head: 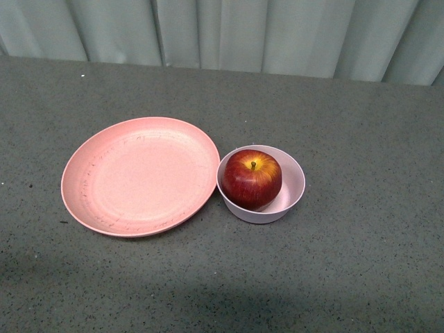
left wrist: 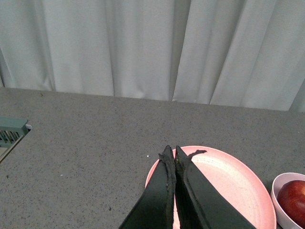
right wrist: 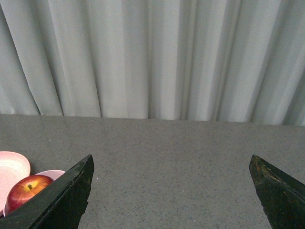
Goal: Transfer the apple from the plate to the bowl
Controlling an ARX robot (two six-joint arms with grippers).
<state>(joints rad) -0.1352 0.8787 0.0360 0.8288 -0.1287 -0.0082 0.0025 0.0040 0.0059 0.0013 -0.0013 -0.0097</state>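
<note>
The dark-red apple [head: 251, 179] sits upright, stem up, inside the small pale pink bowl [head: 293, 182]. The wide salmon-pink plate [head: 139, 175] lies bare just left of the bowl, touching it. Neither gripper shows in the front view. In the left wrist view my left gripper [left wrist: 172, 150] is shut and empty above the table short of the plate [left wrist: 228, 181]; the bowl [left wrist: 281, 183] and apple [left wrist: 293, 200] show at the edge. In the right wrist view my right gripper [right wrist: 171, 164] is open and empty over bare table, with the apple [right wrist: 26, 191], bowl [right wrist: 55, 174] and plate [right wrist: 12, 167] off to one side.
The grey speckled table [head: 361, 104] stretches to a pale curtain [head: 229, 31] at the back. A grey-green slatted object [left wrist: 10, 133] lies at the table's edge in the left wrist view.
</note>
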